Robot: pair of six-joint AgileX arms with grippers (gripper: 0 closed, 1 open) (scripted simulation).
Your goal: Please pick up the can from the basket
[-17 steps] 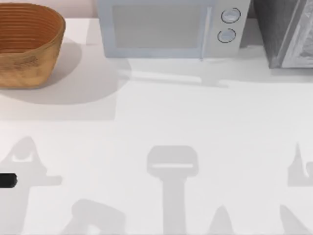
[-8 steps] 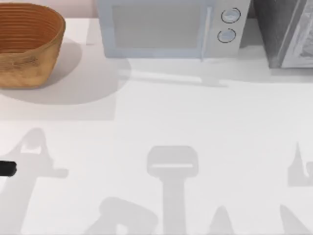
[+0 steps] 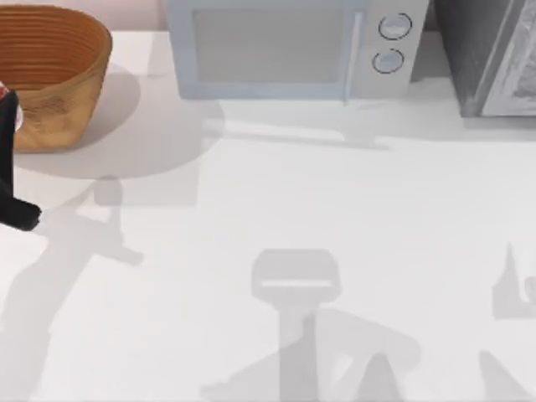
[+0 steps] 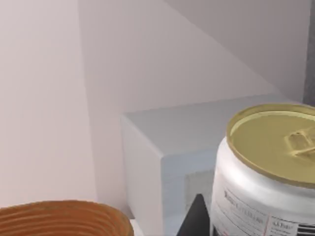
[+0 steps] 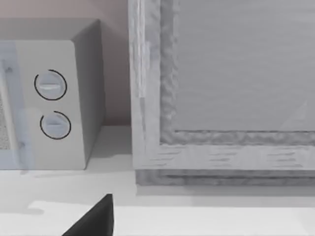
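Top view: the left arm [image 3: 10, 167] enters at the table's left edge, just in front of the basket [image 3: 59, 75], with a speck of white and red on it at the frame edge, possibly the can.

Left wrist view: the can [image 4: 268, 172] sits very close to the camera, gold end up and white label below, well above the basket rim [image 4: 64, 216]. One dark fingertip [image 4: 197, 219] shows beside it. Judgement: the left gripper is pinching the can, though actual contact is not visible.

Progress: the can appears lifted and on its way to the basket, so the pick looks essentially done; what remains is placing it in the basket.

Right wrist view: one dark finger [image 5: 96, 219] of the right gripper faces the microwave [image 5: 54, 98]; I cannot tell its state. That arm seems parked.

Count: one can, one basket, one microwave, one grey cabinet [image 3: 490, 54] right of the microwave.
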